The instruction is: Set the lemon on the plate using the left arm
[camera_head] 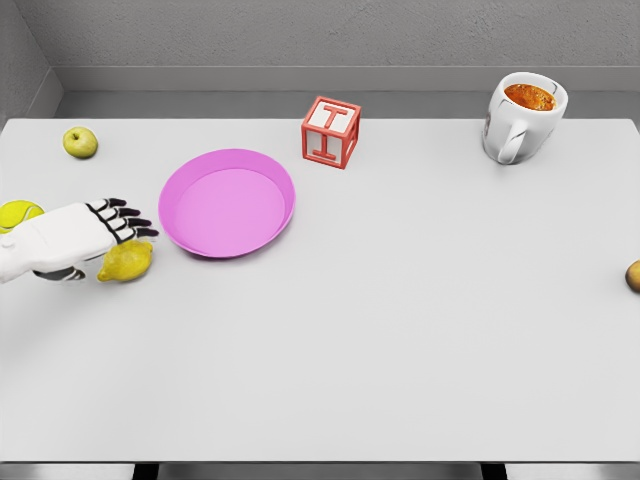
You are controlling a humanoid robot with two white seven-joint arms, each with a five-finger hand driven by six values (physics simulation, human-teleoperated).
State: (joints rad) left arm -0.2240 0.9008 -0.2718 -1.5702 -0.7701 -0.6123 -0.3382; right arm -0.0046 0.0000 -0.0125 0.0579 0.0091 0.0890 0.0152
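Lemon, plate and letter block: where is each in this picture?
lemon (127, 263), head view, on its yellow skin below the robot hand's fingers.
plate (270, 170), head view, on its pink rim at the upper right.
block (330, 133), head view, on its front face with the red letter.

White table (400, 350), pink plate (227, 204), lemon (127, 262), letter block (331, 132), mug (522, 118), tennis ball (17, 213)

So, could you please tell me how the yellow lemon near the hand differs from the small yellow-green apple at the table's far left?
The yellow lemon is a warmer yellow and elongated; the small yellow-green apple is greener and round. The lemon looks larger. The lemon lies partly under the left hand, beside the pink plate; the apple sits alone, farther back. Both rest on the white table.
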